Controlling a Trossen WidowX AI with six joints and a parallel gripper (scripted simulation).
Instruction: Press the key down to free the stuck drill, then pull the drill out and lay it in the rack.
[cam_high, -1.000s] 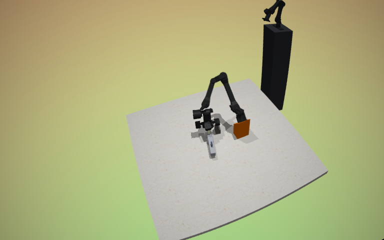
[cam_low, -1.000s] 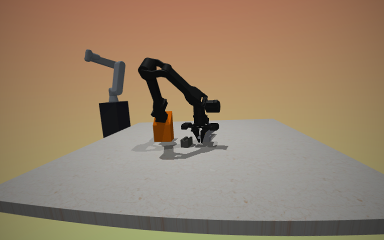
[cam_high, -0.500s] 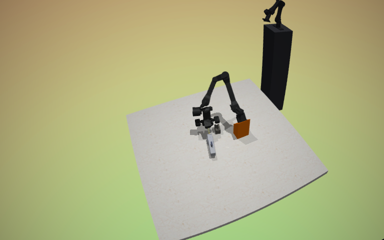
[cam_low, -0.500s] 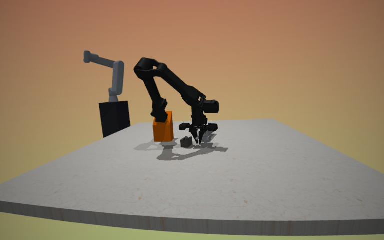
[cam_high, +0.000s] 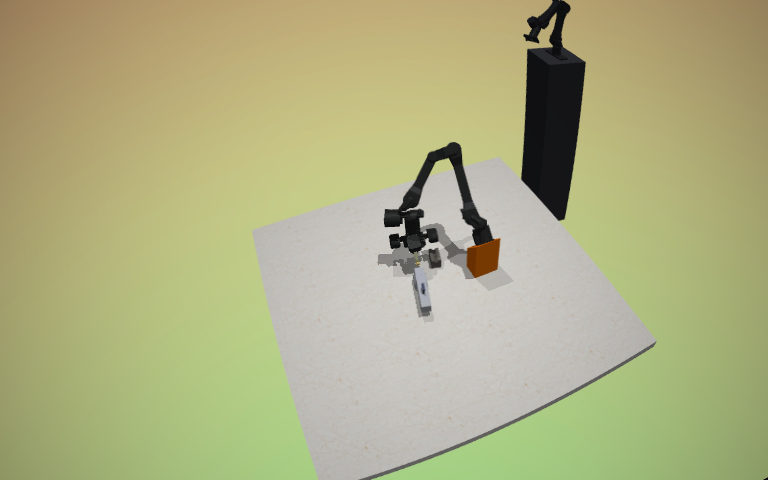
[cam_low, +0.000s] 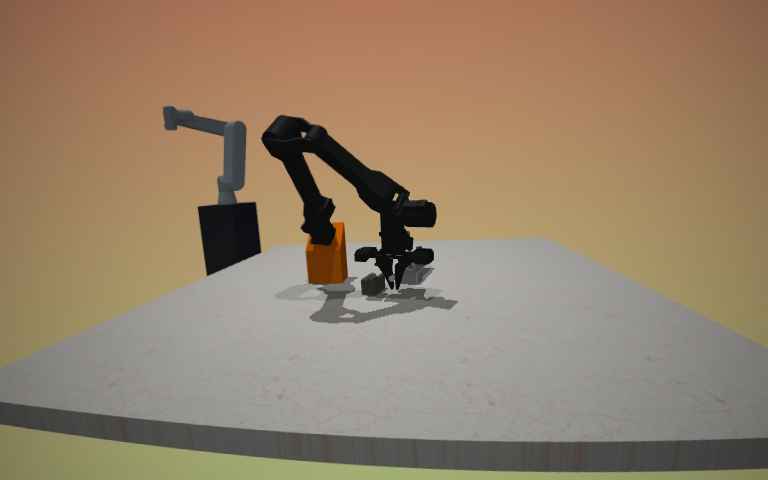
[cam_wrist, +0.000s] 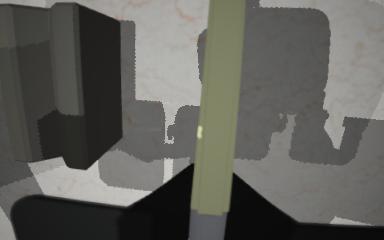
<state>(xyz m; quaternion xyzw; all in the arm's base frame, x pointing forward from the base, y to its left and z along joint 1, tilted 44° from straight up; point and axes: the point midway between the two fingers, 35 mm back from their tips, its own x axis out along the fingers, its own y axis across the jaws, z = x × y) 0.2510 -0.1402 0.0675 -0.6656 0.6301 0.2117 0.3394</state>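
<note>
My gripper (cam_high: 416, 250) (cam_low: 394, 287) (cam_wrist: 208, 173) points down, low over the table, shut on the drill. The drill (cam_high: 417, 259) (cam_wrist: 221, 100) is a thin yellow rod with a grey end nearest my fingers; its far end runs off the top of the wrist view. The pale grey chuck block (cam_high: 425, 302) (cam_low: 411, 276) lies in line beyond the drill; in the top view a narrow gap seems to show between them. The key, a small dark part (cam_high: 423, 288), is on top of the block. The dark notched rack (cam_high: 434, 259) (cam_low: 371, 284) (cam_wrist: 100, 90) stands close beside my gripper.
The orange block (cam_high: 484, 259) (cam_low: 326, 264) stands by the arm's base, past the rack. The table (cam_high: 396, 384) (cam_low: 509, 350) bears everything. A black pedestal (cam_high: 549, 130) (cam_low: 229, 237) with another arm stands off beyond the table's edge.
</note>
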